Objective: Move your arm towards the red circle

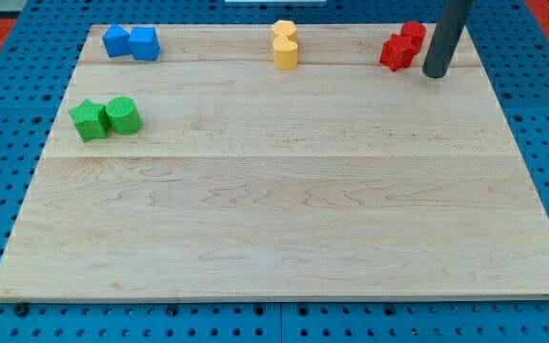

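My tip (pixel 436 73) rests on the wooden board (pixel 284 229) near the view's top right, clear of every block, with the red circle (pixel 412 35) just to its upper left — touching only a second red block (pixel 396 51) — close by but apart.
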